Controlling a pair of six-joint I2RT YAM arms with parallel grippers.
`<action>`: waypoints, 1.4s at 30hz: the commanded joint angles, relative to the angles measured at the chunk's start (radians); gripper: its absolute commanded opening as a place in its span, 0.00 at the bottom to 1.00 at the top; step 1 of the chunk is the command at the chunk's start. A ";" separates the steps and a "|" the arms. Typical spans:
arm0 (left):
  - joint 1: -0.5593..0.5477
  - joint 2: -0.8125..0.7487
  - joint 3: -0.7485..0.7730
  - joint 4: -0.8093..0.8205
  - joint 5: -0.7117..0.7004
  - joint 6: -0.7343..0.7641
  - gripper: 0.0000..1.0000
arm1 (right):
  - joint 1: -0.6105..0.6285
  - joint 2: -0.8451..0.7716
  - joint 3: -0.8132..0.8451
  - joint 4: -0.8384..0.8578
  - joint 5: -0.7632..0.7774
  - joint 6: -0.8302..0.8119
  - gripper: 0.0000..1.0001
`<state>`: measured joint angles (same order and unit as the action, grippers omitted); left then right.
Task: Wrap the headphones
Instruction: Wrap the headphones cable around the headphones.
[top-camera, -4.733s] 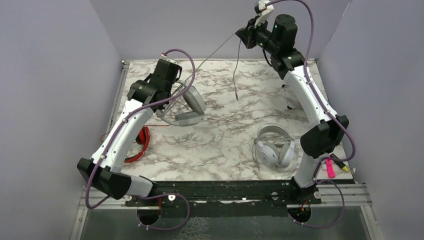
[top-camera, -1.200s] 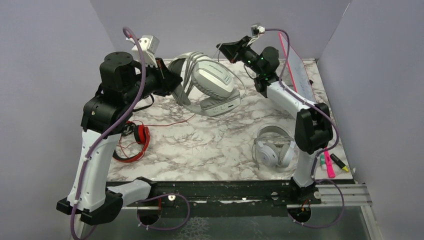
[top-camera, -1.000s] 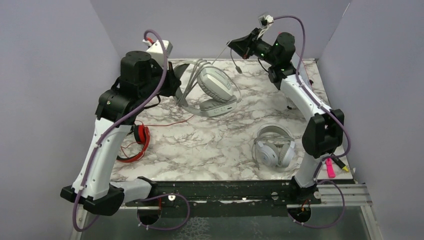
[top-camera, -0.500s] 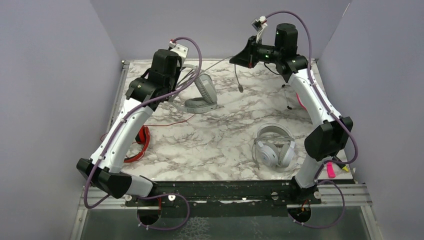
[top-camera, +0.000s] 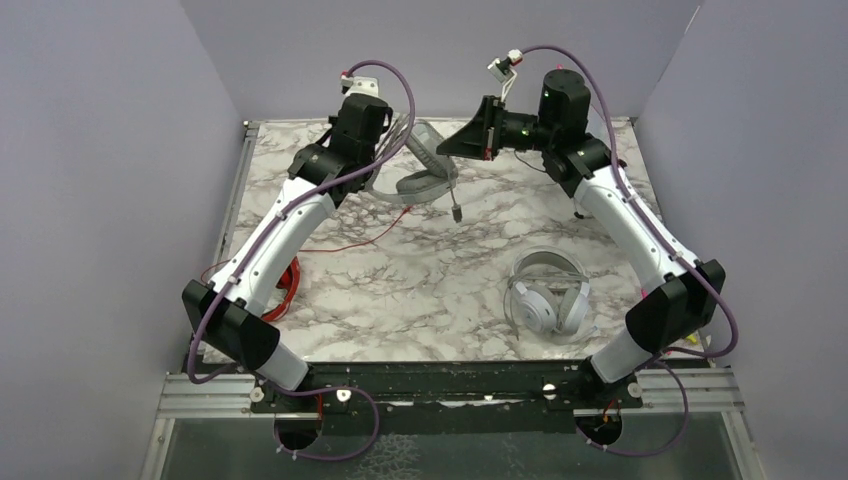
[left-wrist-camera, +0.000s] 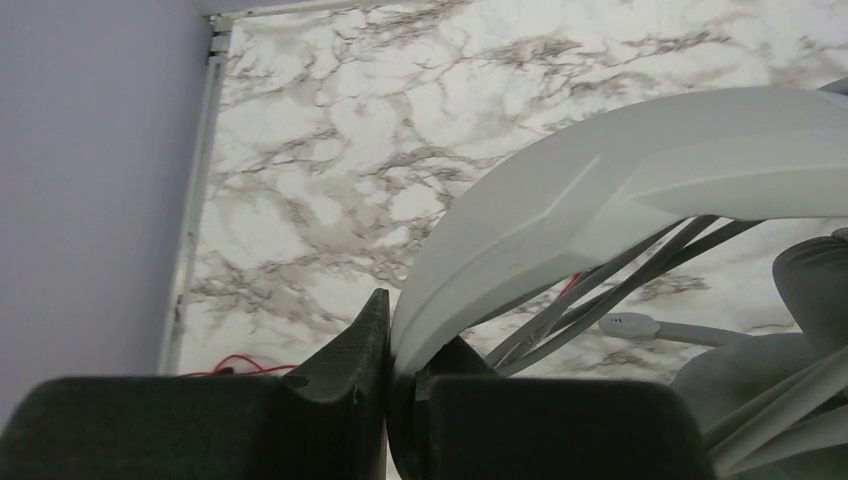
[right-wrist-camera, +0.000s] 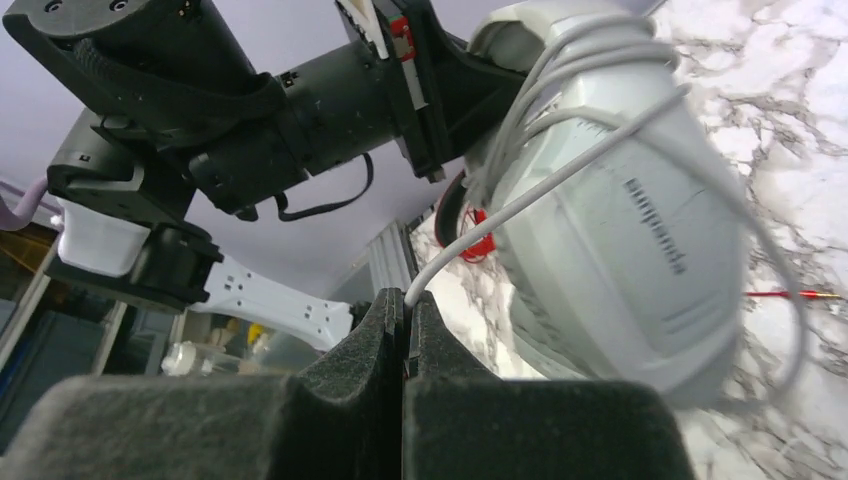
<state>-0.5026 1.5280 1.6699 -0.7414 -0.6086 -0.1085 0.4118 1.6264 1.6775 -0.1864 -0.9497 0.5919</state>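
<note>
The light grey headphones hung above the far part of the surface, headband clamped in the left claw, while the right claw, pinching the thin cable, had swung in beside the ear cups, apparently adding another turn.

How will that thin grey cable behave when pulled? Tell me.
Likely floppy: the thin grey cable bends loosely around the light grey headset and its plug end dangles. Probably light and slippery: the right fingers pinch it nearly fully shut.
</note>
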 joint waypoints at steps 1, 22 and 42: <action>-0.002 0.031 0.087 0.058 0.025 -0.298 0.00 | 0.073 -0.093 -0.071 0.224 0.084 0.175 0.00; -0.060 -0.031 0.090 0.207 0.188 -0.604 0.00 | 0.339 -0.175 -0.355 0.329 0.787 -0.047 0.07; -0.060 -0.121 -0.035 0.330 0.162 -0.808 0.00 | 0.354 -0.207 -0.398 0.259 0.815 -0.113 0.14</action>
<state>-0.5644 1.4708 1.6245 -0.5468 -0.4255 -0.8413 0.7597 1.4498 1.3018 0.1074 -0.1356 0.5053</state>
